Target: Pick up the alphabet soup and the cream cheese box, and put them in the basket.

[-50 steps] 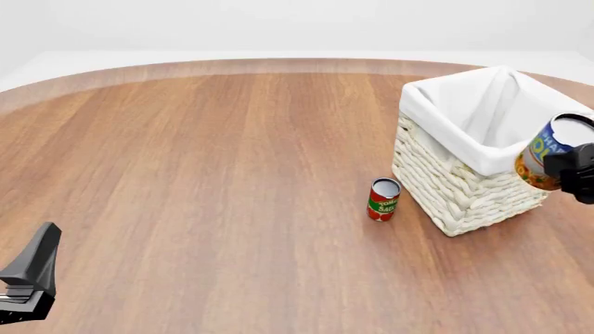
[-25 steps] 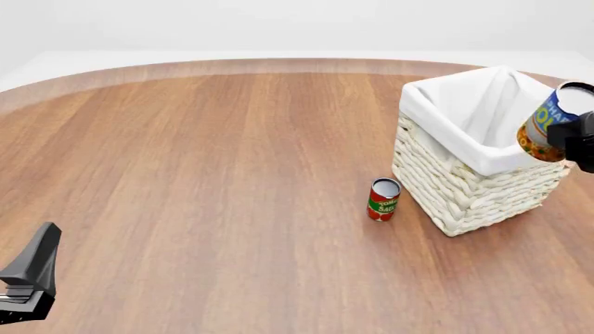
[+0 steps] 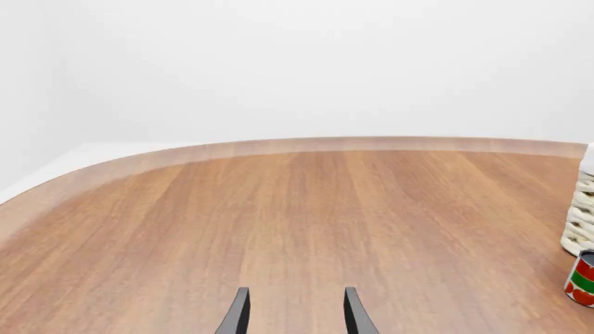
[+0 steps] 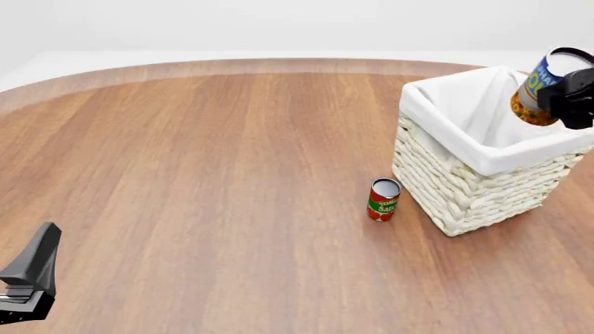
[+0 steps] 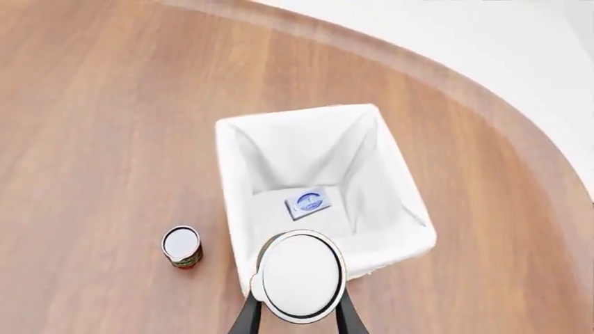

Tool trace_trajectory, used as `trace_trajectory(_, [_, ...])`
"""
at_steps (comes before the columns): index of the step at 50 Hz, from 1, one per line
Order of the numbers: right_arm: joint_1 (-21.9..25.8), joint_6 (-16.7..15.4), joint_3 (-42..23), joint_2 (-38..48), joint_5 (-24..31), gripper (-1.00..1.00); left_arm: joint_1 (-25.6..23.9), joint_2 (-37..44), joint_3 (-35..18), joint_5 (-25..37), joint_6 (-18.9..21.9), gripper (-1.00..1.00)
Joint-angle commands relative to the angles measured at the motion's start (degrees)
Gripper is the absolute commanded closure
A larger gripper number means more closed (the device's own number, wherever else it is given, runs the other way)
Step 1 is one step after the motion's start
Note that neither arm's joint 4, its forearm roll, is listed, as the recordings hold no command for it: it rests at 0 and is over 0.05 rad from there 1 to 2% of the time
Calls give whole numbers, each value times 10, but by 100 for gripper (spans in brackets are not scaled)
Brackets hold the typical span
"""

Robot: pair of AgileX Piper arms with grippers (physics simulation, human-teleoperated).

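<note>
The right gripper (image 4: 568, 97) was clamped on the alphabet soup (image 4: 540, 88), which was held aloft and tilted, its silvery top turned up and outward. In the right wrist view the can (image 5: 299, 276) was seen end-on between the two dark fingers (image 5: 247, 316), and it lay over the nearer rim of the basket (image 5: 236, 209) rather than over the open middle. The cream cheese box (image 5: 307, 202) was already lying flat on the white lining at the bottom of the basket. To do the step well, it is judged that the can should be carried further in until it sits squarely above the lined hollow, then lowered between the walls before the fingers are parted, so that it is neither caught on the folded cloth rim nor dropped hard onto the box. A release from the present spot would probably have sent it against the rim or outside. The tomato sauce can (image 4: 382, 200) stood upright on the table (image 4: 204, 174) just beside the basket's near corner and was not to be touched. The left gripper (image 3: 295, 319) was parked low over bare wood, well apart, its fingers spread with nothing between them.
</note>
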Motion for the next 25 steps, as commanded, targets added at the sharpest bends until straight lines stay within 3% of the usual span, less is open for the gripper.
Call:
trace_trajectory(1, [-6,-2,-17,49,-36,100,0,0,0,0,0,-100])
trace_trajectory(25, [-25,-43,-27,146,-100,100,0,0,0,0,0,-100])
